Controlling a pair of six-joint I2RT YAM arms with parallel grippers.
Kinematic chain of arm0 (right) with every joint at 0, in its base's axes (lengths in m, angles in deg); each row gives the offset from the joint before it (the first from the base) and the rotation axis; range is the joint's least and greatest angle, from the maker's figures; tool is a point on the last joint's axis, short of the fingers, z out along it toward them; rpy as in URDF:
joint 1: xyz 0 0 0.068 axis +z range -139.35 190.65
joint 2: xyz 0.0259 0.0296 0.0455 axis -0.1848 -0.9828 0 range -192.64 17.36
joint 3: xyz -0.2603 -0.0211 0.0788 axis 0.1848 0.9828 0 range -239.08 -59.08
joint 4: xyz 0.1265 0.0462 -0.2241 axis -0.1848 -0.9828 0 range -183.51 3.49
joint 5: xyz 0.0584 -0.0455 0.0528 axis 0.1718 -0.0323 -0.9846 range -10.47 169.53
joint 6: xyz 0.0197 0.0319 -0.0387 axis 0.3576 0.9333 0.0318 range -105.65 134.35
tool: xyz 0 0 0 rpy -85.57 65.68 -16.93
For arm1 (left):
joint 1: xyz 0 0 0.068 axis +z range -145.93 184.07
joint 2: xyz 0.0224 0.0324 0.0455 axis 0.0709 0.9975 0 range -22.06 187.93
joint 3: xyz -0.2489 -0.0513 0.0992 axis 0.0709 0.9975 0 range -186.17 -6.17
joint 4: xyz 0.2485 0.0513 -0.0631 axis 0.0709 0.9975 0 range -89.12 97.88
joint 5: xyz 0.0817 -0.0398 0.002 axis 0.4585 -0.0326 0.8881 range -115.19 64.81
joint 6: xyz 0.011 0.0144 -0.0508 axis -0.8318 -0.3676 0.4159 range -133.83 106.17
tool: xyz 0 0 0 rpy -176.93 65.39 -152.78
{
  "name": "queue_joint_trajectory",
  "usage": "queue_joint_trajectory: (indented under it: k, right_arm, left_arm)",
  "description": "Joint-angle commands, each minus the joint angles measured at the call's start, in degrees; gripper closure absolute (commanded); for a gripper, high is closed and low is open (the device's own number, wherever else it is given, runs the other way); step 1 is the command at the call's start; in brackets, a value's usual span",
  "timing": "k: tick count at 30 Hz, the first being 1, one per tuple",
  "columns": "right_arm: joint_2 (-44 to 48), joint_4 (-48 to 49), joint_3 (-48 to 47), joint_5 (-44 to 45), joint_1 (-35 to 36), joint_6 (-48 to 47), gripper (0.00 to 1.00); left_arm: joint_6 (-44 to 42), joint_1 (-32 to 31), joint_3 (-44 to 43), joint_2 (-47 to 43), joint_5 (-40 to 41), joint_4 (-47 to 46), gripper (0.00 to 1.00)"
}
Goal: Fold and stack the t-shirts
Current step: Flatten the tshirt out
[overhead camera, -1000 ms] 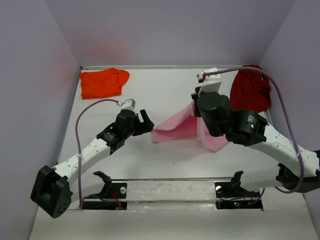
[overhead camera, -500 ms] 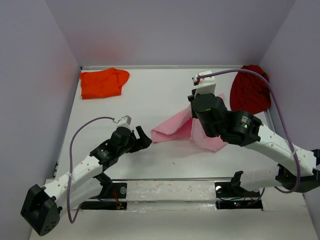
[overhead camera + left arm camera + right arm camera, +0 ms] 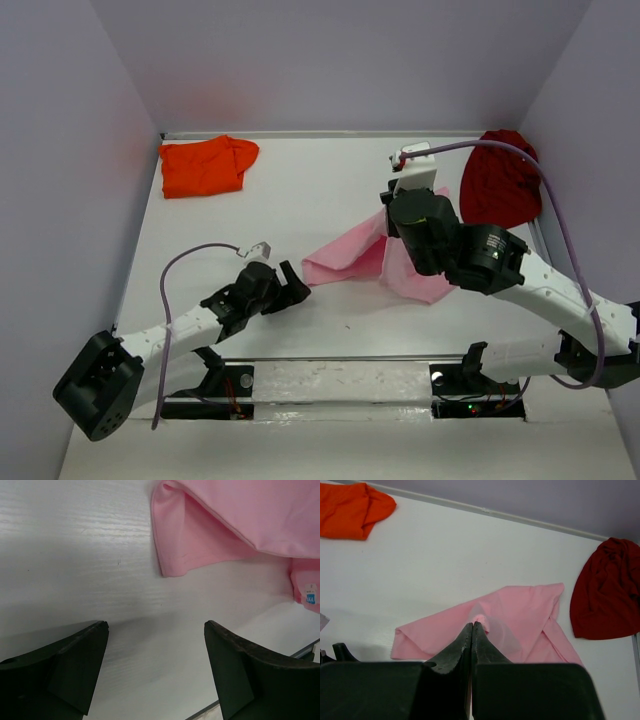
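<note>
From above, my right arm [image 3: 470,255] is hiding the grip; its wrist view is showing the right gripper [image 3: 472,627] clenched on a raised fold of the pink t-shirt [image 3: 345,260], mid-bench [image 3: 300,200]. The left gripper [image 3: 156,630], spread wide and empty, has been dropping toward the near edge, now just beside the shirt's left corner. The orange t-shirt [image 3: 205,165] is lying far left, the dark red t-shirt [image 3: 498,180] far right.

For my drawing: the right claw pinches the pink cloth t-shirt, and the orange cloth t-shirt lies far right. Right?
No, the orange cloth t-shirt lies far left, as the top view shows. The right gripper does pinch the pink cloth t-shirt.
</note>
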Motion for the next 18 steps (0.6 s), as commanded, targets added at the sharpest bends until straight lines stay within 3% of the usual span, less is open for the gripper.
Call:
queue_joint_trajectory:
  k: [1, 15, 18]
  right_arm:
    - [1.9, 2.9, 0.5, 0.1, -0.3, 0.0, 1.0]
    - [4.0, 3.2, 3.5, 0.2, -0.3, 0.4, 1.0]
    - [4.5, 3.3, 4.0, 0.1, -0.3, 0.4, 1.0]
  left_arm:
    - [-0.1, -0.3, -0.5, 4.6, 1.0, -5.8, 0.09]
    - [-3.1, -0.4, -4.8, 18.0, 1.0, -12.6, 0.1]
    - [-4.1, -0.4, -5.6, 19.9, 1.2, -13.1, 0.15]
